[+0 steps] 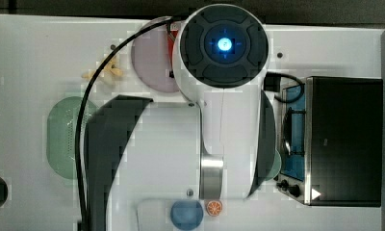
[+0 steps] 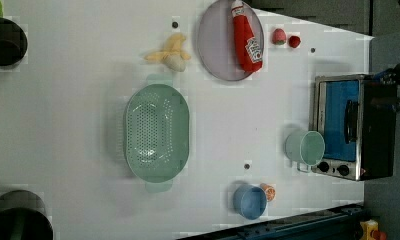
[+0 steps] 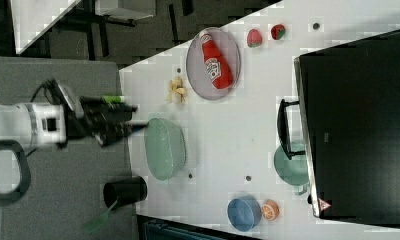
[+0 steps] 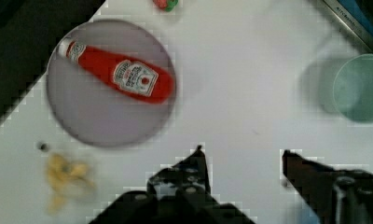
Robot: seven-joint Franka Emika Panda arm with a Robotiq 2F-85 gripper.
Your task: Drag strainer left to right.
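gripper jaws wide, empty | pale green oblong plastic strainer flat on white desk, near jaw tips in right view, untouched | red ketchup bottle on greyish-pink round plate ahead of jaws

I see a pale green strainer dotted with holes, a greyish-pink plate, a red ketchup bottle, and a blue bowl.

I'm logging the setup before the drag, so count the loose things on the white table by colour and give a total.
Green: 2, strainer, cup
Red: 3, ketchup bottle, two berries
Blue: 1, bowl
Yellow: 1, banana
Orange: 1, orange slice
Greyish-pink: 1, plate
Black: 2, containers
Total: at least 11
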